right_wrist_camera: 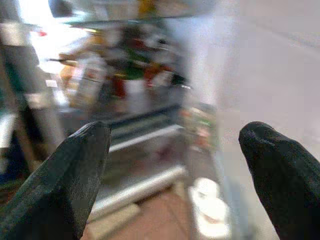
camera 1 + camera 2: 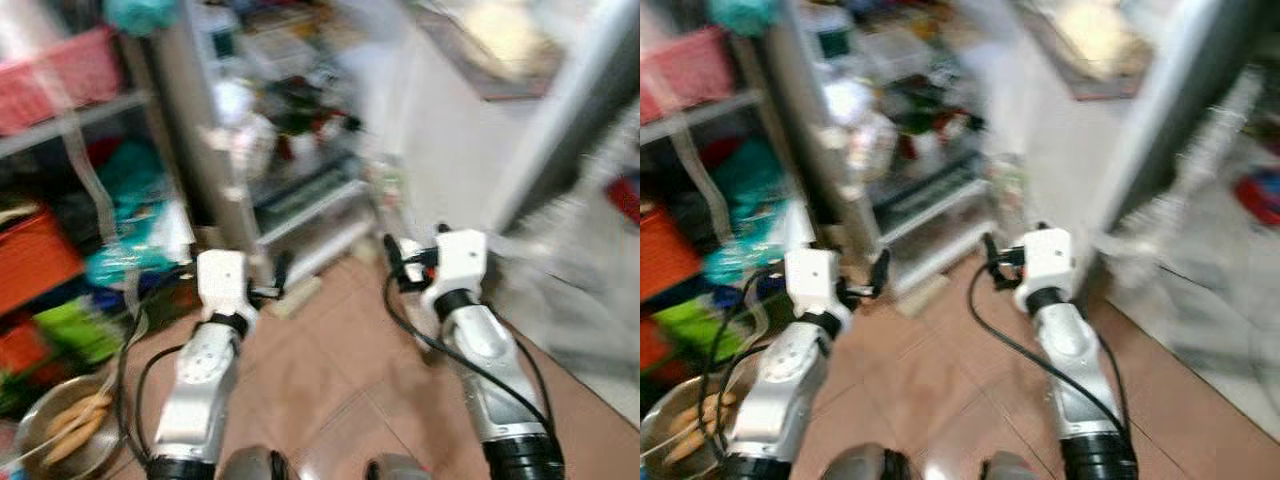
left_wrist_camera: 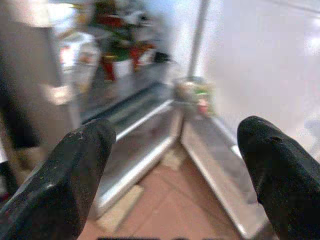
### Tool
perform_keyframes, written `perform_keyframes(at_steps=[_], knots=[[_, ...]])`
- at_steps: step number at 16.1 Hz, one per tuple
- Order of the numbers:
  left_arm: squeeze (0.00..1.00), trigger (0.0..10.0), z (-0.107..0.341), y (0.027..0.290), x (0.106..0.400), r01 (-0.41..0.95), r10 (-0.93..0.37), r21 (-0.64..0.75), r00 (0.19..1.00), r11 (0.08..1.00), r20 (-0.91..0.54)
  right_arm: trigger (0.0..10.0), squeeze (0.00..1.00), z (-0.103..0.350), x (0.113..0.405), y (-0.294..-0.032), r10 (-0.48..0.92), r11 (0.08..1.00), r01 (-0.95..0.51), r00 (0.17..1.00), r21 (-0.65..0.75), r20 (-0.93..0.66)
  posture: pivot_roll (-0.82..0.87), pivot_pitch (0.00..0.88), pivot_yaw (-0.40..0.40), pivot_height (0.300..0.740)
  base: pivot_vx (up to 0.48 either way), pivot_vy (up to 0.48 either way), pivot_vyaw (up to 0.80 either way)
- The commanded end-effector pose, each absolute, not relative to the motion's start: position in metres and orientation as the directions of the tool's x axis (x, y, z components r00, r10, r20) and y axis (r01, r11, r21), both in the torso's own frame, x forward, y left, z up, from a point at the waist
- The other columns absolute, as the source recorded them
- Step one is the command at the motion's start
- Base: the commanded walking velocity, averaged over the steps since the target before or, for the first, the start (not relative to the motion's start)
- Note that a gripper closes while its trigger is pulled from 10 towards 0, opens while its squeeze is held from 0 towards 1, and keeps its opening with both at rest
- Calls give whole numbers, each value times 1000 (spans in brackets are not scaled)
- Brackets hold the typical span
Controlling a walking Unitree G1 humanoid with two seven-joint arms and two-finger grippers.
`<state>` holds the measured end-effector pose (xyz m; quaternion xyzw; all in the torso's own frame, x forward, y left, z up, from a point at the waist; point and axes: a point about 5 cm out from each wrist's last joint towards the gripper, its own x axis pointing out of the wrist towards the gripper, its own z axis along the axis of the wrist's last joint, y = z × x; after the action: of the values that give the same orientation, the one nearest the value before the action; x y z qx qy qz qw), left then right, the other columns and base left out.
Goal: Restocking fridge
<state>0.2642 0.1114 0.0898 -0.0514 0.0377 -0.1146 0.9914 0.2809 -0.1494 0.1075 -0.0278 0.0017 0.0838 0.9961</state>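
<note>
Both grippers, left gripper (image 2: 268, 283) and right gripper (image 2: 392, 262), are spread wide and empty, facing the open fridge (image 2: 300, 150) ahead. Its blurred shelf jars (image 3: 115, 62) look rigid, slippery, probably breakable; best gripped around their sides.

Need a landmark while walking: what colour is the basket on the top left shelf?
Pink-red basket, clearest in the left eye view, though blurred.
</note>
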Motion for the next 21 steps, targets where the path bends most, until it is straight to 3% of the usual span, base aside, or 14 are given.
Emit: perform_keyframes(at_steps=[1, 10, 15, 18, 21], knots=[[0, 10000, 92, 112, 266, 235, -240, -102, 970, 967, -46, 10000, 0, 112, 282, -148, 167, 985, -167, 986, -51, 4, 17, 42, 28, 740, 0, 0, -800], [0, 10000, 91, 107, 266, 289, -292, -86, 956, 954, -27, 10000, 0, 112, 289, -147, 154, 987, -152, 988, -55, 23, 26, 0, 25, 740, 60, 0, -768], [0, 10000, 89, 108, 267, 267, -270, -68, 962, 961, -31, 10000, 0, 116, 298, -146, 161, 985, -157, 986, -72, 49, 32, 0, 25, 740, 387, 0, 0], [0, 10000, 91, 110, 268, 247, -248, -48, 969, 968, -15, 10000, 0, 119, 306, -150, 150, 986, -145, 987, -79, 58, 40, 0, 22, 740, 0, 0, 0], [0, 10000, 92, 111, 267, 238, -239, -49, 971, 970, -14, 10000, 0, 123, 311, -154, 139, 987, -132, 987, -91, 78, 47, 0, 20, 740, 175, -404, 533]])
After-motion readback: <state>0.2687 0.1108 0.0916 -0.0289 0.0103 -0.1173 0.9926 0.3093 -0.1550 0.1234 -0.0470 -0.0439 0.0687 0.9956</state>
